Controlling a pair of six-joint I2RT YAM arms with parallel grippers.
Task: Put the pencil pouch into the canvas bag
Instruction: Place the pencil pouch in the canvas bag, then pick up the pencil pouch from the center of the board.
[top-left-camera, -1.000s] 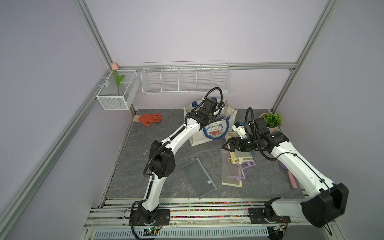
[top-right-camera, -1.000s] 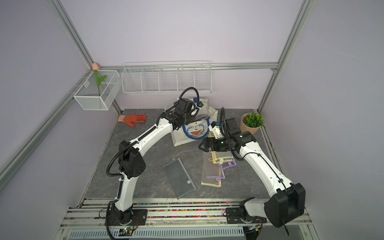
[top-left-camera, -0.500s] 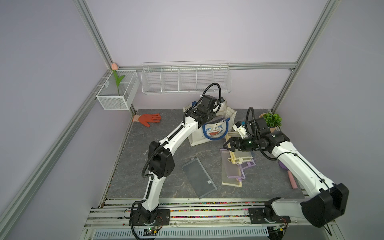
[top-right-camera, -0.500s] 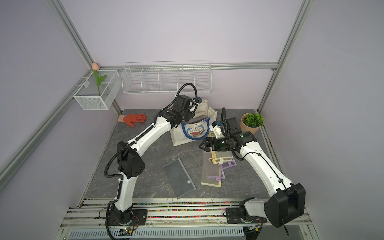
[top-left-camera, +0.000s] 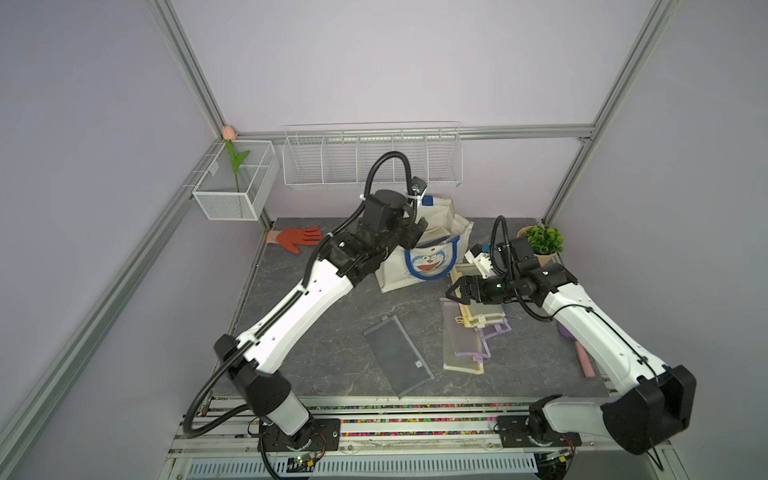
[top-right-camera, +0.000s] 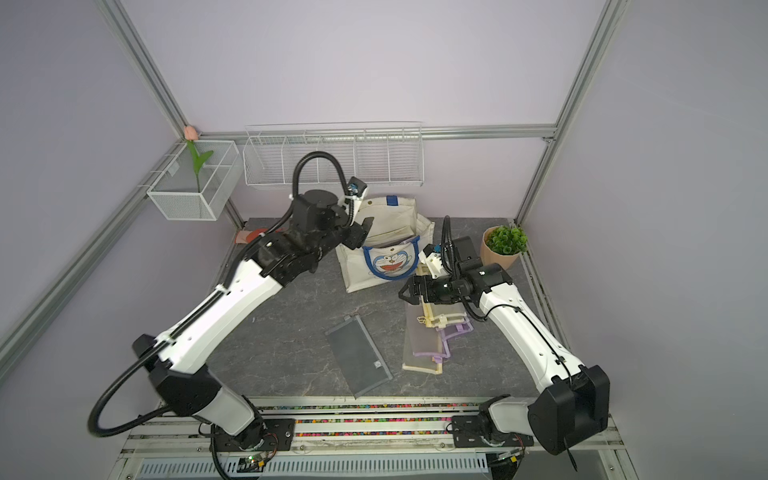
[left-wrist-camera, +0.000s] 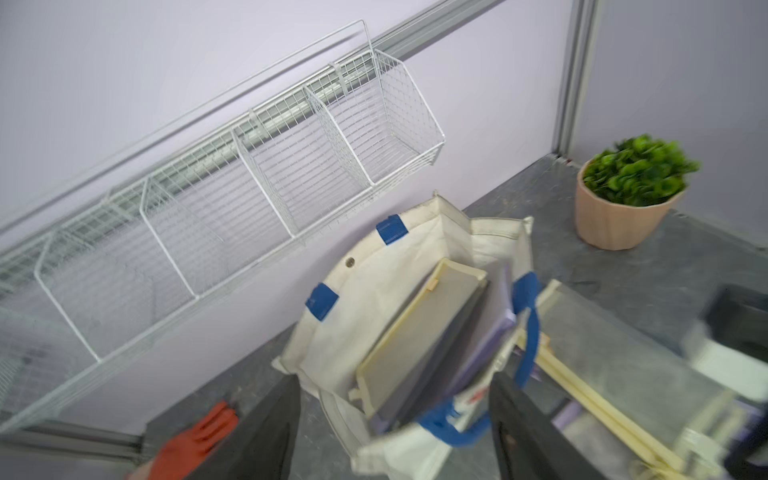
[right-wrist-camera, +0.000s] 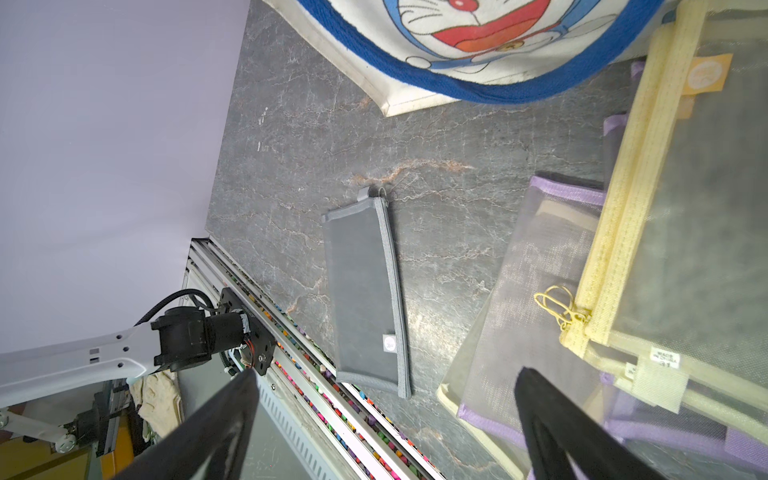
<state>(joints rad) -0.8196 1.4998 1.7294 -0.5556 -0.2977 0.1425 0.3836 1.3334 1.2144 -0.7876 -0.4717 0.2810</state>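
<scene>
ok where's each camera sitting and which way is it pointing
Top views: high at the front, looking down toward the back wall; left arm, right arm show whole.
Left wrist: above the canvas bag's mouth, looking in; open left gripper shows.
Right wrist: above the table, facing the gray pencil pouch; open right gripper, left arm's base show.
Shared: all show the bag.

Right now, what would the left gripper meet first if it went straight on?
Probably the cream pouch inside the bag: the left gripper points into its open top, though depth is unclear.
</scene>
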